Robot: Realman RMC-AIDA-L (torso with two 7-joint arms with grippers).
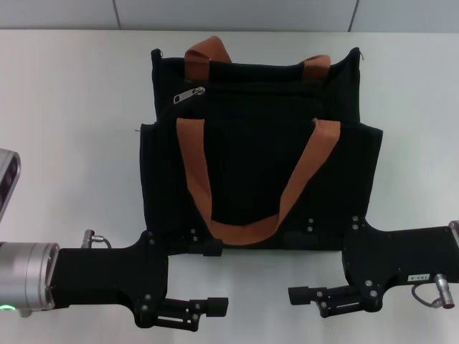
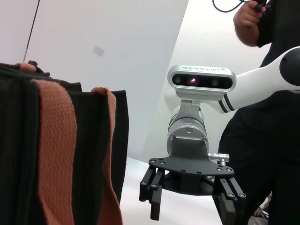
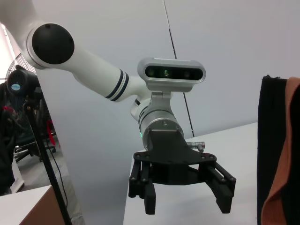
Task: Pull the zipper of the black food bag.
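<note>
Nearest the robot, the left pincer (image 1: pixel 215 307) sat low over the worktop's (image 1: pixel 72 143) near edge, its fingers (image 3: pixel 149 199) spread wide with nothing between them. Level with it, the right pincer (image 1: pixel 300 295) hovered at the same near edge, fingers (image 2: pixel 156 199) likewise parted and empty, the two tips pointing at each other with a gap between. Just beyond both, the black food bag (image 1: pixel 254 168) stood upright at the worktop's middle, reaching toward the far edge, one orange-brown handle (image 1: pixel 244 231) looping down toward the pincers. Farthest off, the zipper (image 1: pixel 189 94) rested by the bag's far left corner, well apart from either pincer.
</note>
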